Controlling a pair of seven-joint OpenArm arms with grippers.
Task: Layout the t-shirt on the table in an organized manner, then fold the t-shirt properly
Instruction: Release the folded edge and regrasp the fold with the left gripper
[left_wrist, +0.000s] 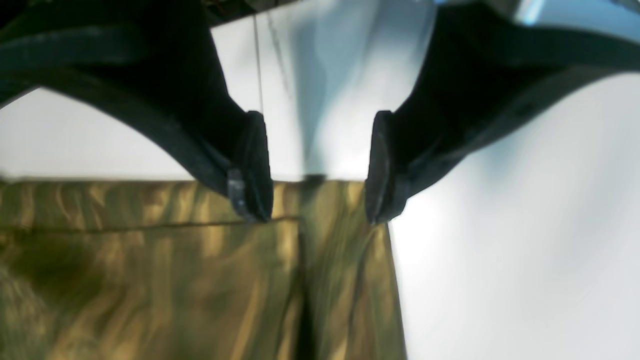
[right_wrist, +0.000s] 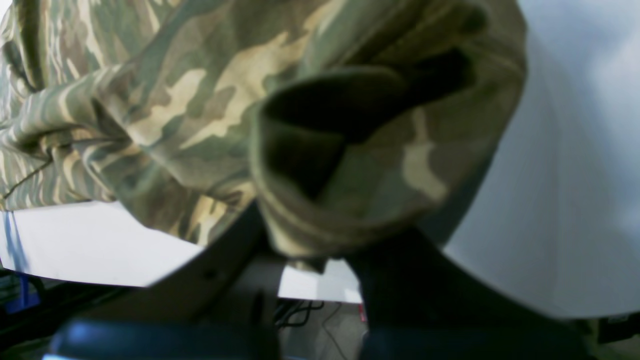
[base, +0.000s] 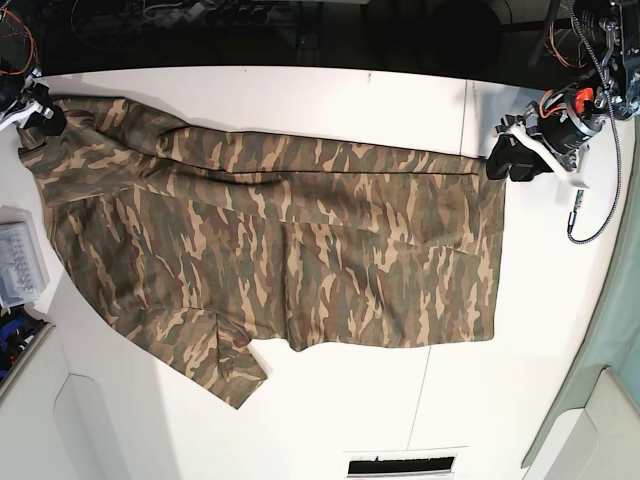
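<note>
The camouflage t-shirt (base: 280, 240) lies spread across the white table (base: 330, 420), with one sleeve pointing to the near left. My left gripper (base: 505, 160) hovers at the shirt's far right corner. In the left wrist view it (left_wrist: 317, 216) is open, its two dark pads straddling the hem corner of the shirt (left_wrist: 200, 280) with nothing clamped. My right gripper (base: 38, 112) sits at the far left corner. In the right wrist view it (right_wrist: 305, 250) is shut on a bunched fold of the shirt (right_wrist: 210, 115), lifted a little off the table (right_wrist: 575, 150).
A clear plastic box (base: 18, 262) sits at the table's left edge. Cables (base: 600, 200) hang by the left arm on the right. A dark seam (base: 465, 110) crosses the tabletop, and a vent slot (base: 398, 466) lies at the near edge.
</note>
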